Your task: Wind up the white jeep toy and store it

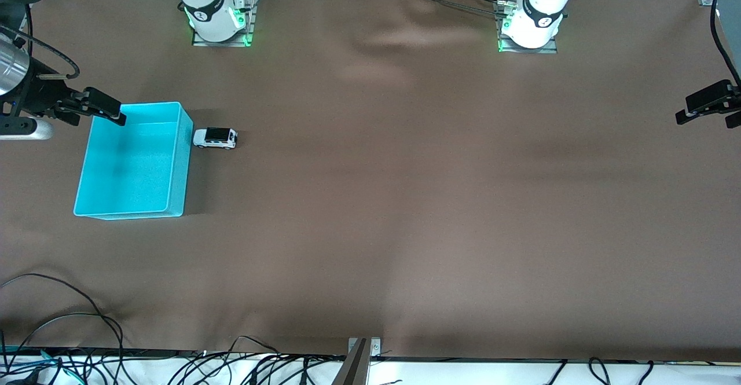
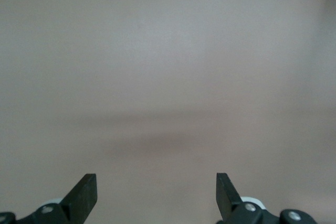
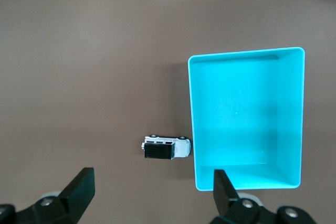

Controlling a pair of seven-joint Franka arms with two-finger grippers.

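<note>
The white jeep toy (image 1: 215, 138) stands on its wheels on the brown table cloth (image 1: 405, 200), toward the right arm's end of the table and in the half of the surface closer to the robot bases. One end of the toy sits just beside the side wall of the cyan bin (image 1: 179, 165), close to the bin's corner nearest the bases; whether toy and wall actually touch cannot be told. In the right wrist view the toy (image 3: 167, 147) shows its black roof and white body, again hard against the outside of the bin (image 3: 193, 129). The bin interior shows only its own floor.

The right gripper (image 1: 104, 109) hangs over the bin's corner nearest the bases, on the side toward the table's edge at the right arm's end. Its fingers (image 3: 81, 187) stand wide apart and hold nothing.

The left gripper (image 1: 703, 104) hangs over the table's edge at the left arm's end, well apart from toy and bin; this arm waits. Its fingers (image 2: 84, 192) are likewise spread apart with nothing between them, and its wrist view shows bare cloth (image 2: 168, 77) only.

Cables (image 1: 58, 315) trail across the corner of the table nearest the front camera at the right arm's end
</note>
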